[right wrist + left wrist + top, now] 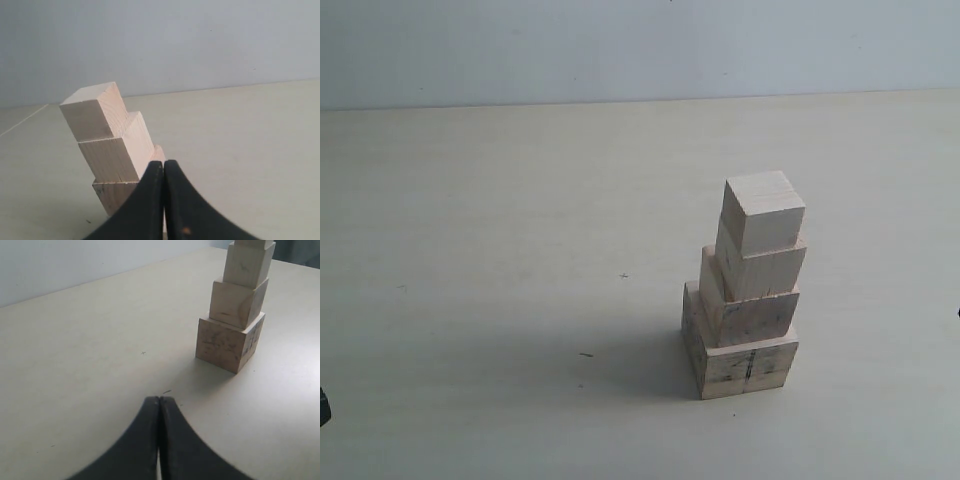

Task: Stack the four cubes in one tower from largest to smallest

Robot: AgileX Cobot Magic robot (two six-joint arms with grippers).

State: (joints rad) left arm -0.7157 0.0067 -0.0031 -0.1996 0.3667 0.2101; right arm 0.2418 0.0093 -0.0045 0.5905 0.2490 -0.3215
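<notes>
The four cubes stand as one stepped tower (745, 290) on the pale table, right of centre in the exterior view. The largest cube (740, 355), with a dark seam on its side, is the base; the smallest cube (763, 212) sits on top, slightly turned. The tower (237, 307) also shows in the left wrist view, well away from my left gripper (159, 399), which is shut with nothing in it. My right gripper (164, 162) is shut and holds nothing, with the tower (107, 135) just beyond its tips. Only a bit of each gripper shows at the edges of the exterior view.
The pale table (500, 300) stretches bare around the tower, ending at a plain wall (620, 45) at the back. A small dark mark (586, 354) lies on the tabletop left of the tower.
</notes>
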